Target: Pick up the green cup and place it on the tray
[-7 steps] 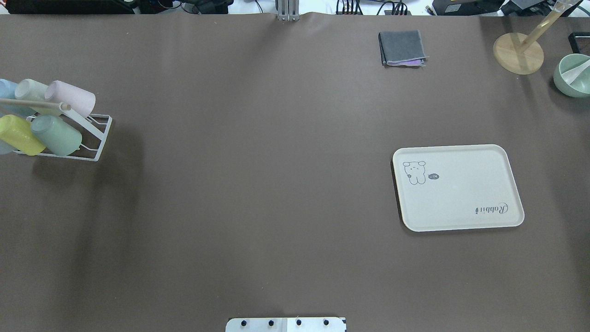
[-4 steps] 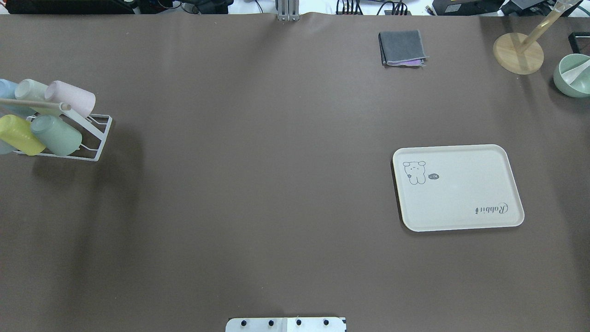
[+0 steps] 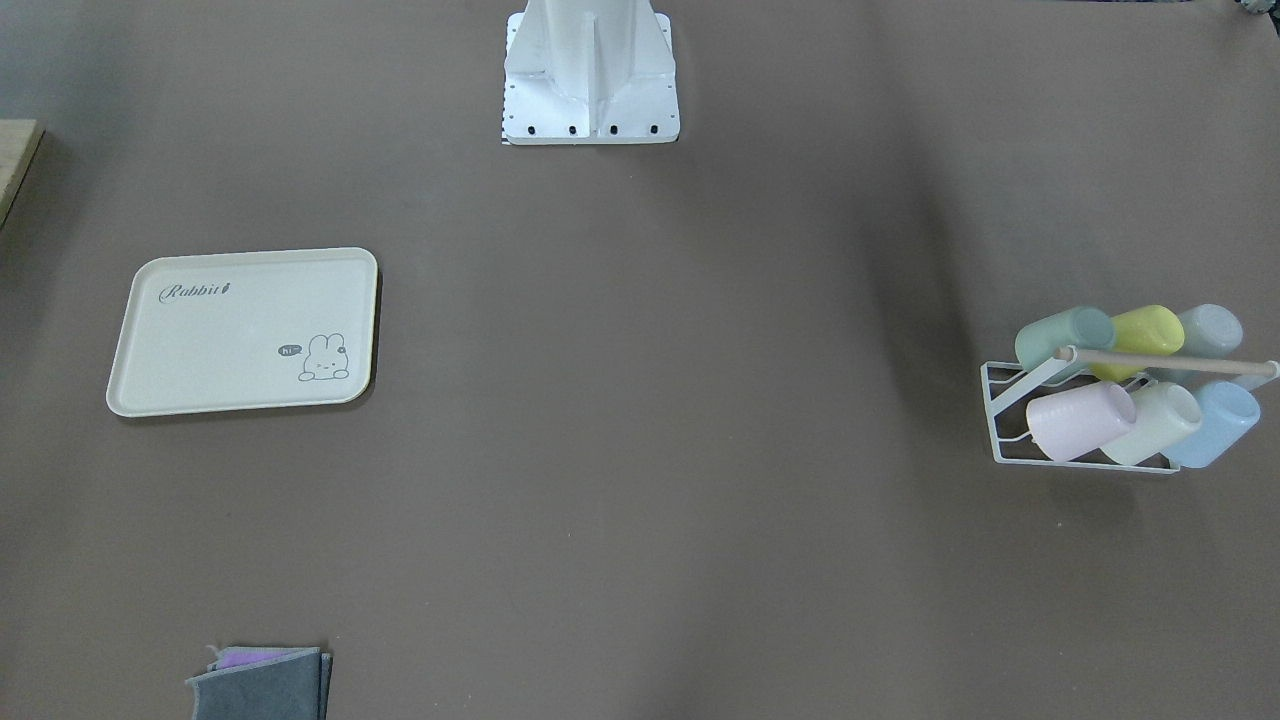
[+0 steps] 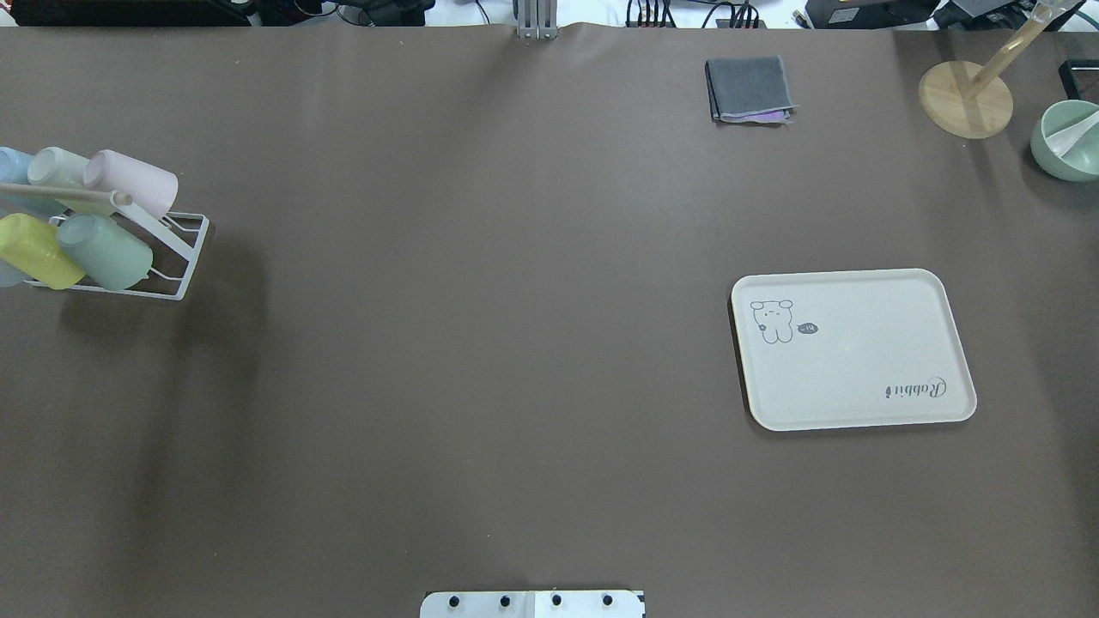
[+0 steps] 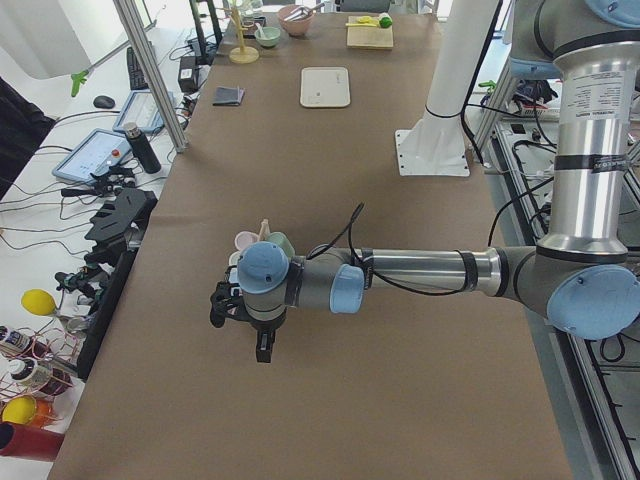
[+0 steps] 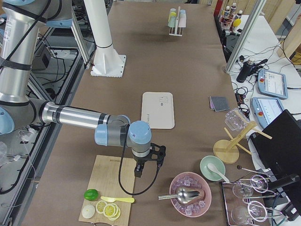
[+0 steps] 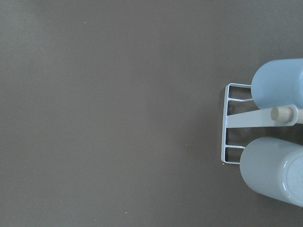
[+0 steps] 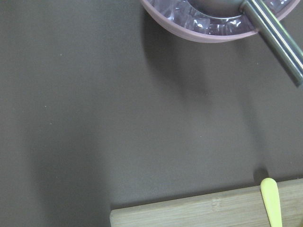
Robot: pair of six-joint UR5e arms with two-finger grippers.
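Observation:
The green cup (image 4: 105, 251) lies tilted on a white wire rack (image 4: 176, 257) at the table's far left, next to a yellow cup, with pink, cream-green and light blue cups behind. It also shows in the front-facing view (image 3: 1063, 338). The tray (image 4: 854, 348) lies flat and bare on the right side, but on the left in the front-facing view (image 3: 245, 330). My left gripper (image 5: 263, 352) hangs near the rack, just off its end. My right gripper (image 6: 138, 172) hangs past the tray, over a cutting board's edge. Both show only in side views, but they are open.
A folded grey cloth (image 4: 749, 88), a wooden stand (image 4: 966, 97) and a green bowl (image 4: 1067, 140) sit at the far right. A cutting board (image 6: 115, 181) with lemon slices and a pink bowl of ice (image 6: 190, 193) lie beyond the tray.

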